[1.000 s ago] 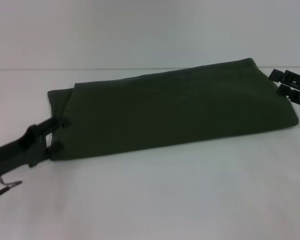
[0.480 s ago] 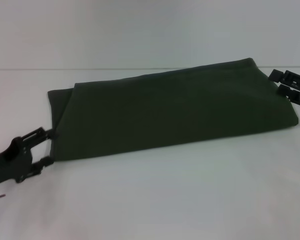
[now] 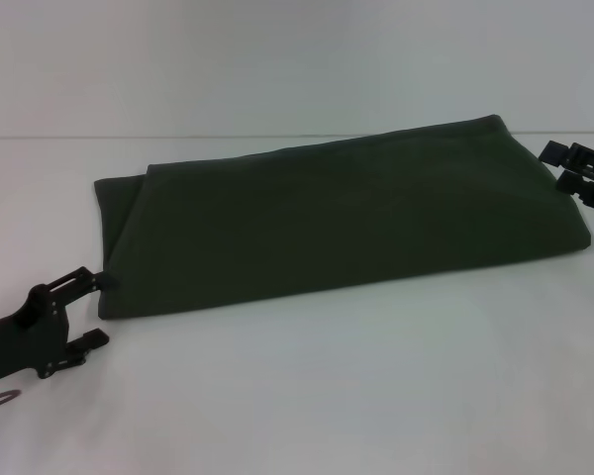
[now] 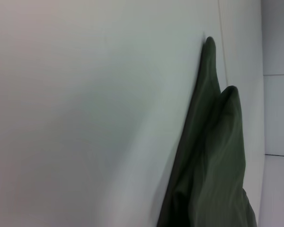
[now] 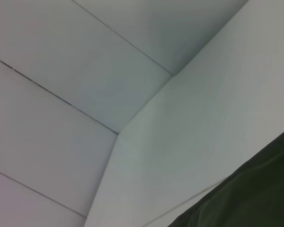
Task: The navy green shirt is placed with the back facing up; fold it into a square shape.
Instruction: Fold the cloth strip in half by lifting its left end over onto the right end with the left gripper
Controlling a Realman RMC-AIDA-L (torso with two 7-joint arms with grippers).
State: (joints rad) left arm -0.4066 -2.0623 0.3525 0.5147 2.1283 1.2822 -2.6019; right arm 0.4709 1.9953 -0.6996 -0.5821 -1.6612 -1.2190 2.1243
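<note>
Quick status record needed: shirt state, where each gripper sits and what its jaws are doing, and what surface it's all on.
shirt: the navy green shirt lies folded into a long band, plain side up, not yet a square
left gripper: left gripper at the shirt's left end near its front corner, jaws open, holding nothing
right gripper: right gripper beside the shirt's right end, jaws open, no cloth between them
surface: white table
contact: neither gripper grips the shirt
</note>
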